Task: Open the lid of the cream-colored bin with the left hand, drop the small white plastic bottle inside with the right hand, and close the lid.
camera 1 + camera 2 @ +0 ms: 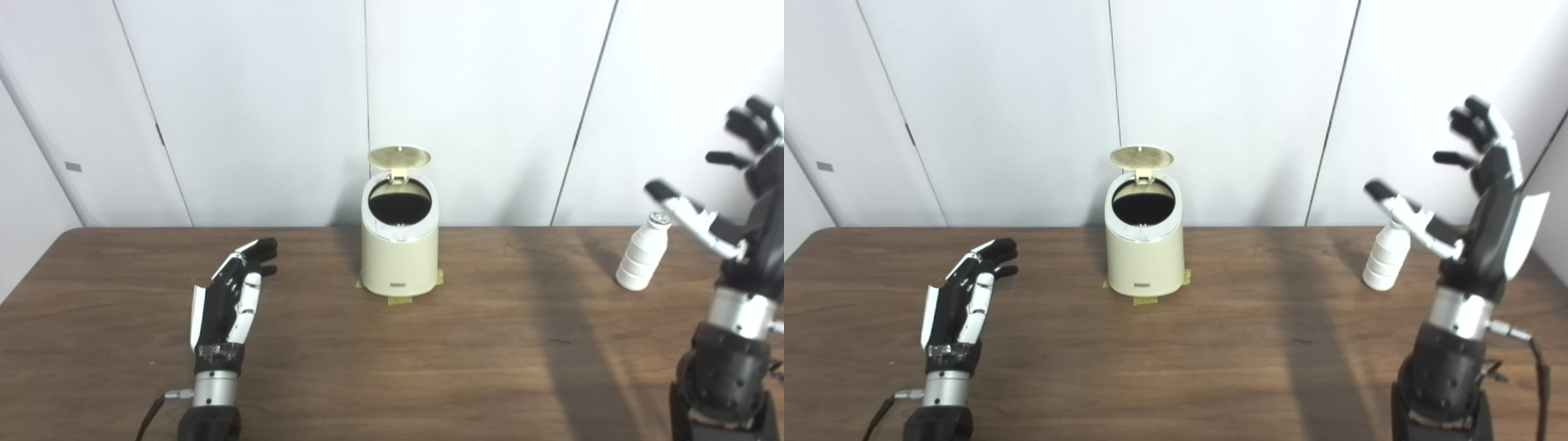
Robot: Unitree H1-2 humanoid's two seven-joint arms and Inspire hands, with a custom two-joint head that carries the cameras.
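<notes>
I see the cream bin (399,251) at the centre of the frame, standing on the wooden surface (392,367) with its lid (399,157) flipped up and the dark inside showing. My left hand (231,299) rests at lower left, released, fingers partly curled, holding nothing. My right hand (1470,202) is raised at the right edge, fingers spread and empty. The white bottle (642,252) stands upright just beside its thumb, right of the bin.

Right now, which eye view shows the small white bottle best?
The left eye view: the whole bottle, cap included, stands clear beside the right hand. In the right eye view the hand's thumb crosses the bottle's top, hiding the cap.
</notes>
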